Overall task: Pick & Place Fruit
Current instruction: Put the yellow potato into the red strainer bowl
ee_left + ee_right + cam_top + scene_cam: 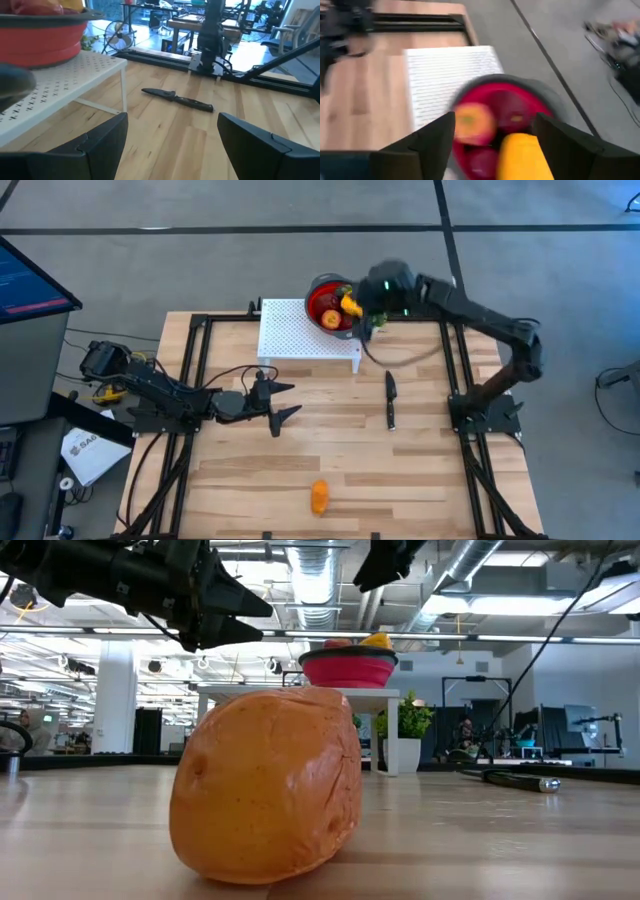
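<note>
A red bowl with a grey rim [318, 288] stands on a white perforated shelf [300, 335] at the table's far side. It holds red and maroon fruit [472, 122] and a yellow piece [522, 155]. My right gripper [492, 145] is open just above the bowl, a finger on either side of the yellow piece and apart from it; it also shows in the high view [362, 318]. An orange fruit [319, 496] lies on the table near the front edge and fills the low view [265, 785]. My left gripper [282, 402] is open and empty above the table's left middle.
A slim black knife [390, 400] lies on the table right of centre, also in the left wrist view [177, 98]. The shelf stands on thin white legs [123, 90]. Black frame rails run along the table's left and right sides. Bare wood lies between knife and orange fruit.
</note>
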Motion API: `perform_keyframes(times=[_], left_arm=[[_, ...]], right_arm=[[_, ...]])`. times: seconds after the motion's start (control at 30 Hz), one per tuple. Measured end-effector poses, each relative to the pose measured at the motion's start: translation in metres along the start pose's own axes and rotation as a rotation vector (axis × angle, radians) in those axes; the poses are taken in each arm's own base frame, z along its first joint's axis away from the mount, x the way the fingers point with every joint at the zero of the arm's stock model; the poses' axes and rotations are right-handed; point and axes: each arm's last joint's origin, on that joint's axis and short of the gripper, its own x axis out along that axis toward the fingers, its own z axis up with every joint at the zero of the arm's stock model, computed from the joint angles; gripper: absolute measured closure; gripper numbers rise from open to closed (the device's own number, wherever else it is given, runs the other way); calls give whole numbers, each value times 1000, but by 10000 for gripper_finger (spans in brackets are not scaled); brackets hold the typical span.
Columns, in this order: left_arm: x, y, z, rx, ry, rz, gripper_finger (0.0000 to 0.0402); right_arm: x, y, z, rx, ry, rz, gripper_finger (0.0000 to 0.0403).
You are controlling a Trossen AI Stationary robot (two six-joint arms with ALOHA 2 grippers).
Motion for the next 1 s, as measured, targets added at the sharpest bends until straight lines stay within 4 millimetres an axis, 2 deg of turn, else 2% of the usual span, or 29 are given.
perform_keyframes(times=[0.17,0.37,0.5,0.6,0.67,0.83,1.0], left_arm=[[-1,-2,0,1,-3,3,101],[-3,-5,-1,9,-1,-12,101],[-6,-10,-1,46,-1,-39,101],[-9,-14,-2,55,-3,-62,101],[-12,-18,-2,54,-4,-78,101],[-20,-29,-5,73,2,-141,101],[-22,-37,-13,222,24,-257,101]], right_arm=[[-4,51,-38,-19,-175,69,176],[-1,111,-95,113,-454,205,223],[-4,152,-124,188,-712,337,250],[-3,179,-143,197,-840,423,266],[-1,192,-150,196,-874,466,274],[14,220,-159,156,-804,527,289],[38,241,-169,110,-709,543,290]])
